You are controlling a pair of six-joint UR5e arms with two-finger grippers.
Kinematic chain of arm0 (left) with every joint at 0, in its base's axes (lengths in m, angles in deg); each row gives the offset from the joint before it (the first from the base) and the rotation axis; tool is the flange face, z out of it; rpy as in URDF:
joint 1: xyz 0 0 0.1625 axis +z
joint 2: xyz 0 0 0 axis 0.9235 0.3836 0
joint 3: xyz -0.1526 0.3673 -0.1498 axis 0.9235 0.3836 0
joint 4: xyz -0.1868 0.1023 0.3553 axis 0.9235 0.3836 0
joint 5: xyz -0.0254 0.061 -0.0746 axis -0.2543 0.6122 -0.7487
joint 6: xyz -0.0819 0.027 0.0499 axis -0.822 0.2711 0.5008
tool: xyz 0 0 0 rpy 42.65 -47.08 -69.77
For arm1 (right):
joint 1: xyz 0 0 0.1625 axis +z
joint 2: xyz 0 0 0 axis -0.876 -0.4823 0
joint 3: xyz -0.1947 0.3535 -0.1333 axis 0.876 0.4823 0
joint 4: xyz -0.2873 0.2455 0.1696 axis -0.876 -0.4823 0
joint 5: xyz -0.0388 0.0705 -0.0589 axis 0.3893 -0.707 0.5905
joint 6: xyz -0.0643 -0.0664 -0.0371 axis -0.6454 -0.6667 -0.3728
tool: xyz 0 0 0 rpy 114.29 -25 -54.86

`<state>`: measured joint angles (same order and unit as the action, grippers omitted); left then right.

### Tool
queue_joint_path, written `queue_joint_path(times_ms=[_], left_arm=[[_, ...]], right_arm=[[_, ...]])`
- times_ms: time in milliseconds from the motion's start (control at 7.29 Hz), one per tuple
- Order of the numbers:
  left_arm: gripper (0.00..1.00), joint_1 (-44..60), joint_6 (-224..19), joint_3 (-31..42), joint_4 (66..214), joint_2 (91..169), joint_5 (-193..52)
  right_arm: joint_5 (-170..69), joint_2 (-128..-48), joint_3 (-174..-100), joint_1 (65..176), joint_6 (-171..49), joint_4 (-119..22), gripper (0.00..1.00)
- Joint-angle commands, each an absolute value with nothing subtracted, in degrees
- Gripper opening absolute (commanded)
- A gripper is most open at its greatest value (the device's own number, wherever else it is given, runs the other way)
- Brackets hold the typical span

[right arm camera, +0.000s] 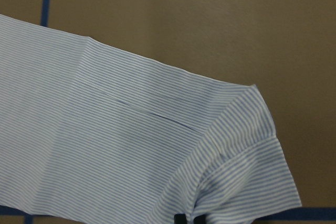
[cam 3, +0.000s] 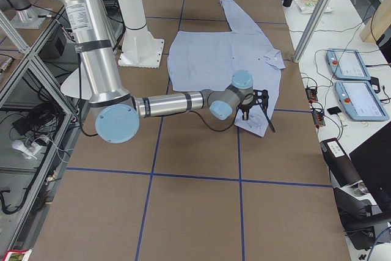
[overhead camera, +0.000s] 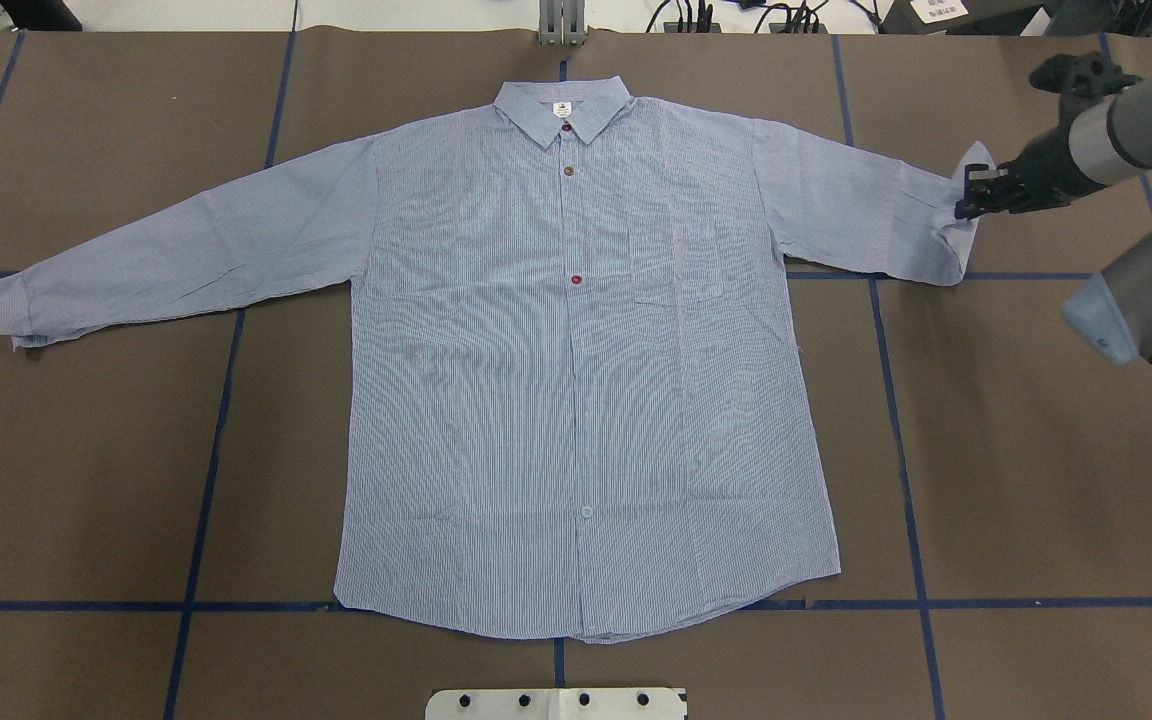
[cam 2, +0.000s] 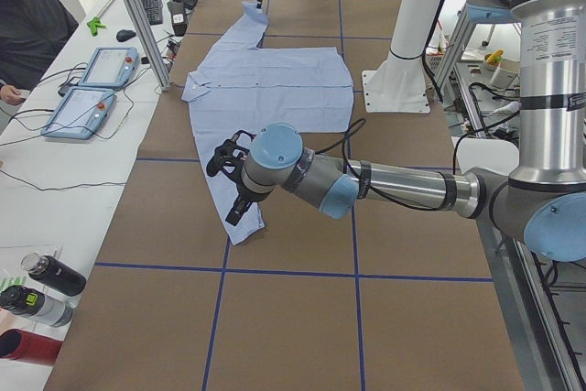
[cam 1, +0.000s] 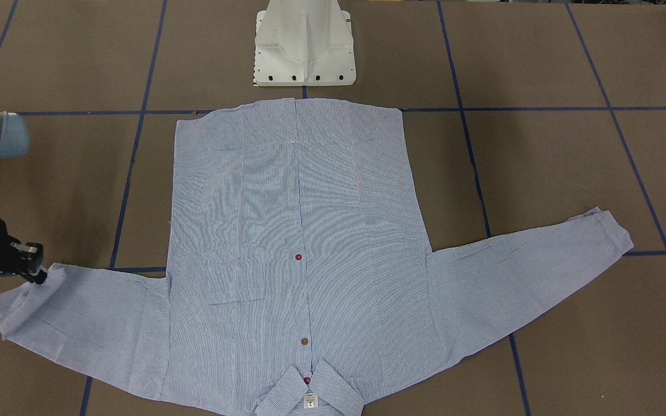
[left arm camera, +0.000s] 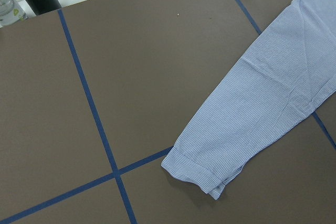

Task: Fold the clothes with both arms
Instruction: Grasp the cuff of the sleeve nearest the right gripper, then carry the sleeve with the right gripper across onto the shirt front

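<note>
Pinching one cuff (overhead camera: 948, 240) of the limp, light shirt (overhead camera: 576, 350) spread flat before the pedestal (overhead camera: 556, 703), my right gripper (overhead camera: 966, 198) holds what I judge its firmest hem; my left gripper (cam 2: 234, 208) is wide open.

You have a shirt (overhead camera: 576, 350) of thin, matt woven cloth, lightly creased. The table (overhead camera: 1036, 450) cover looks matt and papery. The left arm (cam 2: 403, 185) and right arm (overhead camera: 1151, 115) have smooth satin metal tubes and plastic caps.
</note>
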<state>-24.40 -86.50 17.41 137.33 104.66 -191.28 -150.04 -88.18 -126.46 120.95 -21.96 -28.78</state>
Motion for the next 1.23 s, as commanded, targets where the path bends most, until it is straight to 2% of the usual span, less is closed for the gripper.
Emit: queue_joint_path(times_ms=[0, 274, 548, 823, 1097], left_arm=[[1.00, -24.40, -86.50, 17.17, 137.33, 104.66, -191.28], [1.00, -24.32, -86.50, 16.73, 137.33, 104.75, -191.28], [1.00, -24.31, -86.50, 16.64, 137.32, 104.75, -191.28], [1.00, -24.32, -86.50, 16.55, 137.24, 104.75, -191.28], [1.00, -24.31, -86.58, 16.47, 137.24, 104.75, -191.28]], right_arm=[[-142.16, -75.98, -126.52, 113.05, -15.72, -38.40, 0.00], [-133.80, -66.49, -125.64, 107.41, -14.73, -42.03, 0.00], [-126.27, -58.65, -121.62, 102.33, -10.53, -42.04, 0.00], [-119.47, -54.41, -116.34, 96.86, -8.05, -41.87, 0.00], [-117.87, -52.48, -114.58, 94.66, -8.05, -41.95, 0.00]])
